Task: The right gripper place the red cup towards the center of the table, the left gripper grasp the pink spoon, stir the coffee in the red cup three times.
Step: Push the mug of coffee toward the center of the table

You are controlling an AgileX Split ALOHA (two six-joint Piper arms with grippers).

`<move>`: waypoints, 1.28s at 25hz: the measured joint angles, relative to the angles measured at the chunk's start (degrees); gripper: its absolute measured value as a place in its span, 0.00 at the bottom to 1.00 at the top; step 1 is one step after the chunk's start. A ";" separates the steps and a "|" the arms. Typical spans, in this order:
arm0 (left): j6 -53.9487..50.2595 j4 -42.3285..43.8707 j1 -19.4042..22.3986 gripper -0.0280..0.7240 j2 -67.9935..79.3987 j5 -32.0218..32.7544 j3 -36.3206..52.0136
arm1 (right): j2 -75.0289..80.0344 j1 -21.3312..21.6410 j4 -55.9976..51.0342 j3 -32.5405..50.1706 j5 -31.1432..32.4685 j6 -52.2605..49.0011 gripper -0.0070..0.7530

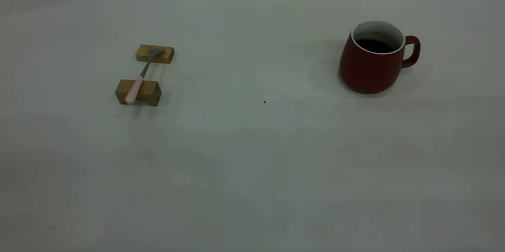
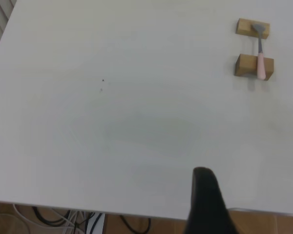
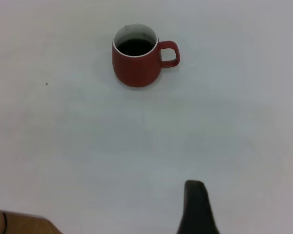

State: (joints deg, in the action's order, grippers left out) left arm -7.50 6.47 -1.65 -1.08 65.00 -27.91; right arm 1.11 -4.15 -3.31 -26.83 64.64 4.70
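Red cup (image 1: 373, 64) with coffee (image 1: 374, 45) stands near the table's (image 1: 252, 157) far right edge; pink spoon (image 1: 139, 80) lies across two wood blocks (image 1: 138, 92) toward the left, much bare table between. Left wrist view shows one finger (image 2: 207, 204) of the left gripper over the near edge, cables below. Right wrist view shows one right gripper finger (image 3: 198, 209). Cannot tell their spread.

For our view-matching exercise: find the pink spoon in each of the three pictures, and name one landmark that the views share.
Exterior view: pink spoon at left, bridging two wooden blocks.
Left wrist view: spoon near the upper right corner, on the same blocks.
Right wrist view: not in it; only the red cup shows.
Shared landmark: the white table top.
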 joint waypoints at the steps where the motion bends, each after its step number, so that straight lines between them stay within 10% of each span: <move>1: 0.00 0.00 0.00 0.76 0.00 0.00 0.00 | 0.00 0.00 0.00 0.00 0.00 0.00 0.78; 32: -0.05 0.00 0.00 0.76 0.00 0.00 0.00 | 0.15 0.00 2.34 -0.93 -0.20 -0.17 0.78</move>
State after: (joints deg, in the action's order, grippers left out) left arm -7.55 6.47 -1.65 -1.08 65.00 -27.91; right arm 1.26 -4.15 -0.97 -27.76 64.44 4.53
